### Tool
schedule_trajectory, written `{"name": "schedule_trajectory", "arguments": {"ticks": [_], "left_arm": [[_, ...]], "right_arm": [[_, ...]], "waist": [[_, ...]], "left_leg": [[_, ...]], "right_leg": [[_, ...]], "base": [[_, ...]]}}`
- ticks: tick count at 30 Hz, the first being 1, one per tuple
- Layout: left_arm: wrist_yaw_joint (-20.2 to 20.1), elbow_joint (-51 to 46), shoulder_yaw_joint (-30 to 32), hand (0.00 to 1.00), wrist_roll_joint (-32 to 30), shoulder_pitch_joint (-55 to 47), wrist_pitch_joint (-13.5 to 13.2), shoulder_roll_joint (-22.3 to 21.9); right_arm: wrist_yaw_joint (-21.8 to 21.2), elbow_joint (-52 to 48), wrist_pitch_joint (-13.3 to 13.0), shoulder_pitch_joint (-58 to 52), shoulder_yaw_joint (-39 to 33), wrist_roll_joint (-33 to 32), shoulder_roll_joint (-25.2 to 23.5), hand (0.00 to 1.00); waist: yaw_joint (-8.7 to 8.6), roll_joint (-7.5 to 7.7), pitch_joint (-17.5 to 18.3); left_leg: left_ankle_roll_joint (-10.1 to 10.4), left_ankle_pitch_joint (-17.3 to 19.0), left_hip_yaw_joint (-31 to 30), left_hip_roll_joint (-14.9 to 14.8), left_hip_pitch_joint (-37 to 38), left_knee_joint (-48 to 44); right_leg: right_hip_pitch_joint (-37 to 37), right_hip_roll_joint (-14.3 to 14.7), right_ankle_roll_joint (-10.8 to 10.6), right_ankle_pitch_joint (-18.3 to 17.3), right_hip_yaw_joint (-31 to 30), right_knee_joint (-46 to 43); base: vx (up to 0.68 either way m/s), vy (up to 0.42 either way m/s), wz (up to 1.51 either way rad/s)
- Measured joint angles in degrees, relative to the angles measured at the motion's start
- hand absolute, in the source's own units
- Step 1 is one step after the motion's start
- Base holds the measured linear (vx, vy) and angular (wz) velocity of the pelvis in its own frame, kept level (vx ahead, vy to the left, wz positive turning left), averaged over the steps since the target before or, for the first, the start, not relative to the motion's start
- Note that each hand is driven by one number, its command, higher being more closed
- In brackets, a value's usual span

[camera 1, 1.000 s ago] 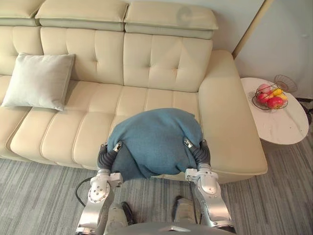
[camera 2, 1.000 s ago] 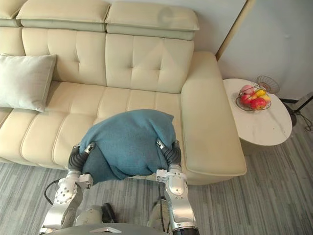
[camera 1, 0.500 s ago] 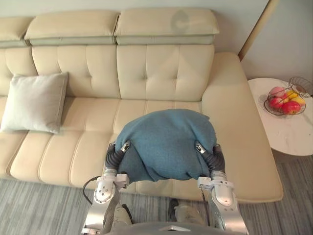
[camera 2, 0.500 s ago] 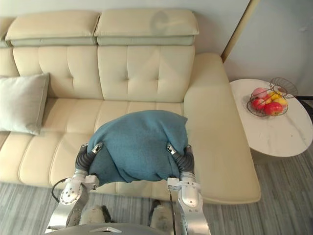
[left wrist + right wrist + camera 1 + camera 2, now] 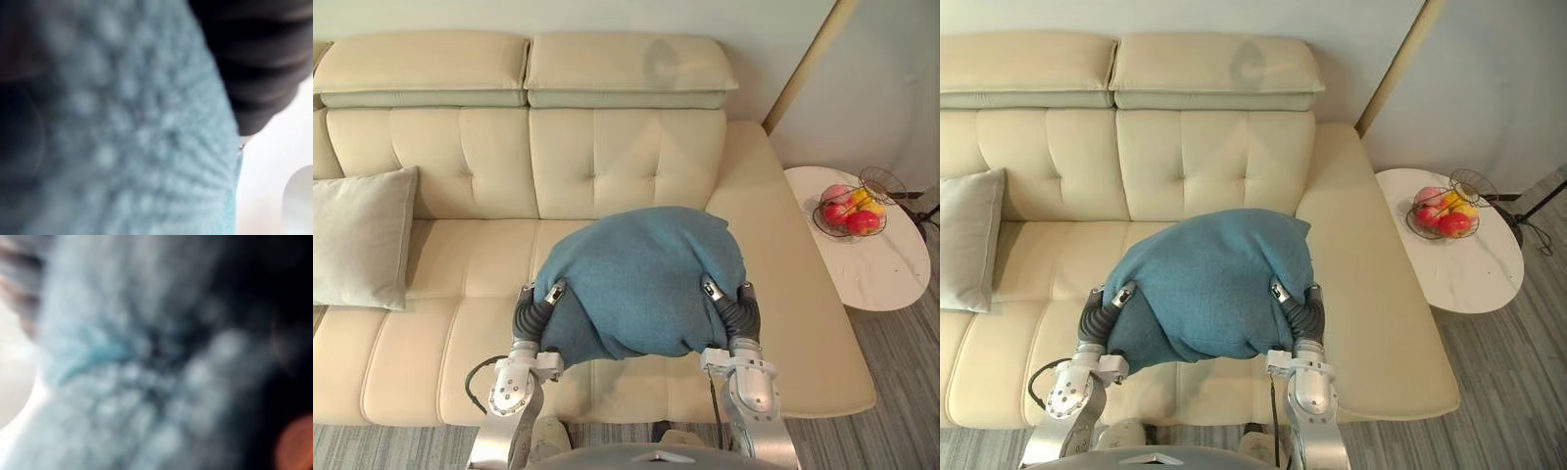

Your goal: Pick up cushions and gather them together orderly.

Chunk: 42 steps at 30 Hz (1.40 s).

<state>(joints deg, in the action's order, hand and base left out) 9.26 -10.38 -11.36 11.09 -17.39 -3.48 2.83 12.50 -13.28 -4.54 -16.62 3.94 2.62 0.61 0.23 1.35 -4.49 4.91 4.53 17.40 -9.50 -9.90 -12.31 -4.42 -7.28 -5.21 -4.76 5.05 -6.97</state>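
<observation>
Left hand (image 5: 534, 311) and right hand (image 5: 738, 311) carry blue cushion (image 5: 641, 279) at frame centre, grip can't be told; grey cushion (image 5: 357, 235) far left on sofa (image 5: 607, 147), gathering not done

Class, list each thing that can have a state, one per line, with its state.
Blue cushion: held up over the sofa seat.
Left hand: on the cushion's left side.
Right hand: on its right side.
Grey cushion: propped against the sofa back.
Fruit basket: filled, on the side table.
</observation>
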Motion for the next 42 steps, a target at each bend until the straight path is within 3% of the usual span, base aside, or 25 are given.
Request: {"name": "schedule_trajectory", "arguments": {"ticks": [5, 13, 18, 20, 25, 29, 30, 31, 36, 40, 42], "left_arm": [[0.5, 3.3, 0.0, 1.00, -0.1, 2.3, 0.1, 0.1], [7.7, 5.3, 2.1, 1.00, -1.8, 11.1, 0.2, 0.6], [15.5, 5.2, 4.8, 1.00, -4.5, 25.1, 0.2, 0.8], [18.6, 5.2, 5.2, 1.00, -4.7, 31.4, 0.2, 1.8], [23.6, 7.8, 7.0, 1.00, -4.8, 48.9, 0.0, 6.4], [26.2, 15.7, 7.2, 1.00, -7.9, 65.0, -0.8, 11.1], [26.7, 19.6, 7.1, 1.00, -8.7, 71.2, -0.8, 13.1], [26.7, 20.8, 7.1, 0.00, -9.1, 73.0, -0.8, 13.7], [26.7, 31.2, 8.1, 0.00, -8.9, 86.0, -0.3, 15.2], [26.1, 33.1, 9.0, 0.00, -8.9, 87.0, -0.1, 15.0], [25.3, 33.4, 9.1, 0.00, -8.9, 87.0, -0.1, 15.0]], "right_arm": [[0.2, 5.3, 0.0, 1.8, -0.1, 0.0, 0.1, 1.00], [3.1, 10.0, 0.0, 13.3, 1.7, -0.7, 0.0, 1.00], [9.2, 10.0, 0.0, 27.6, 3.1, -0.6, -0.2, 1.00], [12.6, 10.0, 0.0, 33.9, 3.2, -0.4, -0.2, 1.00], [19.9, 10.0, 0.0, 49.8, 2.0, 2.6, 0.1, 1.00], [25.4, 12.6, -0.1, 63.1, -1.1, 6.9, 1.6, 1.00], [26.7, 14.1, -0.1, 67.8, -1.9, 6.9, 3.0, 0.00], [27.1, 14.6, 0.0, 69.3, -2.1, 6.9, 3.4, 0.00], [30.2, 25.1, 1.6, 81.6, -8.4, 6.1, 4.8, 0.00], [29.5, 30.7, 3.5, 83.7, -9.5, 1.5, 7.2, 0.00], [29.0, 31.3, 3.7, 83.7, -10.3, -0.3, 7.3, 0.00]], "waist": [[-0.93, -0.08, 0.0], [-0.45, -0.90, -0.8], [1.82, -3.51, -4.3], [1.82, -4.05, -4.9], [1.93, -4.04, -6.1], [1.93, -4.10, -6.6], [2.05, -4.15, -8.1], [2.09, -4.17, -8.5], [2.06, -4.14, -12.1], [2.04, -4.12, -14.1], [2.06, -4.17, -14.8]], "left_leg": [[-0.1, -1.6, 0.7, 0.5, 1.0, 3.5], [-2.5, -5.2, 1.8, 2.7, -4.6, 5.5], [-3.0, -8.6, 0.8, 2.7, -11.6, 5.6], [-2.7, -10.1, -0.4, 2.6, -14.7, 5.8], [-2.1, -14.9, -1.9, 3.2, -18.7, 10.7], [-1.3, -19.2, -3.4, 3.3, -22.4, 15.4], [-1.1, -20.2, -3.6, 3.2, -23.3, 16.4], [-1.3, -20.5, -3.6, 3.1, -23.8, 16.7], [-1.5, -23.8, -4.9, 2.9, -29.7, 16.7], [1.0, -26.2, -5.6, 2.5, -33.5, 16.7], [1.2, -26.4, -6.4, 2.0, -34.6, 16.7]], "right_leg": [[-0.1, 0.7, 0.8, 4.2, -2.4, 3.7], [-7.2, -1.2, 0.4, 6.9, -3.7, 3.9], [-15.3, -1.5, -0.1, 6.7, -2.3, 0.1], [-18.8, -1.5, -0.4, 6.5, -1.1, -2.1], [-26.5, -1.9, -0.5, 5.2, 0.1, -7.7], [-33.0, -2.0, -0.3, 4.3, 1.5, -11.5], [-34.5, -2.0, -0.3, 4.2, 1.7, -12.3], [-35.2, -2.0, -0.3, 4.2, 1.8, -12.5], [-41.3, -2.0, -0.2, 4.2, 2.2, -14.3], [-44.1, -1.7, -0.1, 4.3, 3.2, -14.2], [-45.0, -1.3, 0.4, 4.2, 3.8, -14.4]], "base": [[-0.06, 0.017, -0.27], [-0.12, 0.047, -0.04], [-0.18, 0.017, 0.09], [-0.17, -0.018, 0.24], [-0.12, -0.027, 0.21], [-0.06, -0.022, 0.19], [-0.03, -0.023, 0.08], [-0.02, -0.021, 0.05], [0.03, -0.033, 0.07], [0.06, -0.052, 0.09], [0.05, -0.055, 0.08]]}}
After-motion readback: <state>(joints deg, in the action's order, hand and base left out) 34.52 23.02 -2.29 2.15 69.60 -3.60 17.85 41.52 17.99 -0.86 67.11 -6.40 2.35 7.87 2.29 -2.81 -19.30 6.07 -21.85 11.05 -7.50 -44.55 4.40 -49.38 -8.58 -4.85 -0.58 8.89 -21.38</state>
